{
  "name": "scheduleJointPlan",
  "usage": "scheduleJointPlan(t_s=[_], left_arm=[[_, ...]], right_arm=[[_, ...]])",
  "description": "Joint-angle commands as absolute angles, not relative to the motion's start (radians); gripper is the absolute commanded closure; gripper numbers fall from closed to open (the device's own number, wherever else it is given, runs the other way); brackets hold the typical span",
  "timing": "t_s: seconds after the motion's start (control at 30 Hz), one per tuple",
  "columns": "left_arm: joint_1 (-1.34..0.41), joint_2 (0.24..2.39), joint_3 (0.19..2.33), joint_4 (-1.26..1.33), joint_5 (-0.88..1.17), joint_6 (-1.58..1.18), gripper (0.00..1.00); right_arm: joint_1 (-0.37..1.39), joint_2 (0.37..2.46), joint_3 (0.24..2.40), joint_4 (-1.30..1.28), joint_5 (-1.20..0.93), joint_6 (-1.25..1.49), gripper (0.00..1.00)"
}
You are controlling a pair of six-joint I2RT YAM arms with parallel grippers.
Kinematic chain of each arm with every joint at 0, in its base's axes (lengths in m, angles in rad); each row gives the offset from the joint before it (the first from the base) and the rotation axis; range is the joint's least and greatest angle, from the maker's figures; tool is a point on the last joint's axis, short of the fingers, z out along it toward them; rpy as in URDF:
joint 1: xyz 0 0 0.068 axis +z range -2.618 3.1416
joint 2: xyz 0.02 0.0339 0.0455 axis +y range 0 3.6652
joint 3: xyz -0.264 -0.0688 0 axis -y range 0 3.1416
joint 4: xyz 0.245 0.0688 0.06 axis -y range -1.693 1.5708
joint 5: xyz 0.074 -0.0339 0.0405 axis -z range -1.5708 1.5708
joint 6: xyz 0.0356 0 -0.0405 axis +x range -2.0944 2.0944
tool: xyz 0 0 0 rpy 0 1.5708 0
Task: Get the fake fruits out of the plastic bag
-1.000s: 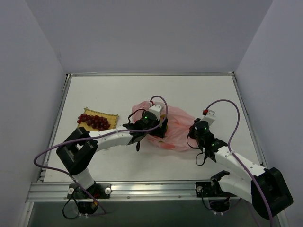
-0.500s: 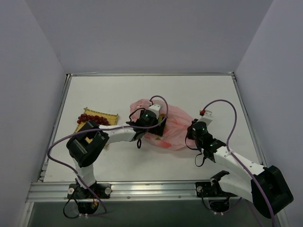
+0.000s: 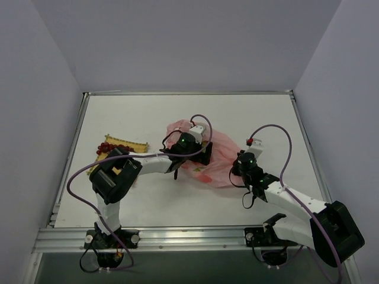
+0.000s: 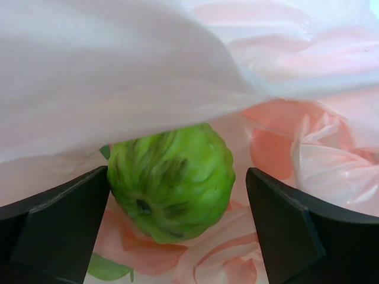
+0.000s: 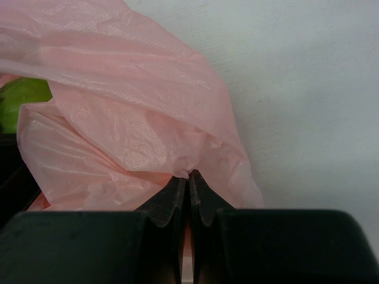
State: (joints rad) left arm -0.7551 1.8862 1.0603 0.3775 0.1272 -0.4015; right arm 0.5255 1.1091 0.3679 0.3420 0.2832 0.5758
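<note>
The pink plastic bag [image 3: 224, 158] lies mid-table. My left gripper [image 3: 204, 155] is inside its mouth and open. In the left wrist view its gripper [image 4: 177, 173] has one jaw on each side of a ridged green fruit [image 4: 172, 180] lying on the bag's film [image 4: 118, 71], and neither jaw presses it. My right gripper [image 3: 238, 168] is shut on the bag's right edge; the right wrist view shows its gripper [image 5: 189, 177] pinching a fold of the bag [image 5: 118, 118], with a green fruit [image 5: 21, 100] at the far left. A dark red grape bunch [image 3: 108, 146] lies at the left.
A yellow woven mat [image 3: 131, 145] lies under the grapes at the left, partly covered by my left arm's elbow [image 3: 112, 171]. Purple cables loop above both arms. Grey walls close in the table on three sides.
My left arm has reached further right and away into the bag, and its elbow has swung over the mat. My right gripper has shifted slightly left, still pinching the bag.
</note>
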Motion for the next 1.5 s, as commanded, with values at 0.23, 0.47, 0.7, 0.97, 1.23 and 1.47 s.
scheduleJointPlan(t_s=[0.23, 0.47, 0.7, 0.97, 1.23, 1.47], left_arm=[[-0.709, 1.941, 1.143, 0.446, 0.069, -0.425, 0.29], [-0.709, 1.814, 1.060, 0.471, 0.100, -0.423, 0.59], [-0.709, 1.642, 0.942, 0.492, 0.222, -0.503, 0.65], [-0.698, 1.559, 0.960, 0.367, 0.448, -0.563, 0.69], [-0.643, 1.497, 0.968, 0.344, 0.797, -0.650, 0.71], [-0.595, 1.182, 0.888, 0.209, 0.717, -0.608, 0.73]], right_arm=[[0.537, 1.112, 0.390, 0.371, 0.311, 0.572, 1.00], [0.537, 1.111, 0.390, 0.371, 0.311, 0.572, 1.00], [0.538, 1.112, 0.391, 0.370, 0.321, 0.575, 1.00], [0.543, 1.103, 0.388, 0.367, 0.337, 0.577, 1.00], [0.541, 1.104, 0.390, 0.368, 0.345, 0.578, 1.00], [0.532, 1.091, 0.383, 0.368, 0.341, 0.580, 1.00]])
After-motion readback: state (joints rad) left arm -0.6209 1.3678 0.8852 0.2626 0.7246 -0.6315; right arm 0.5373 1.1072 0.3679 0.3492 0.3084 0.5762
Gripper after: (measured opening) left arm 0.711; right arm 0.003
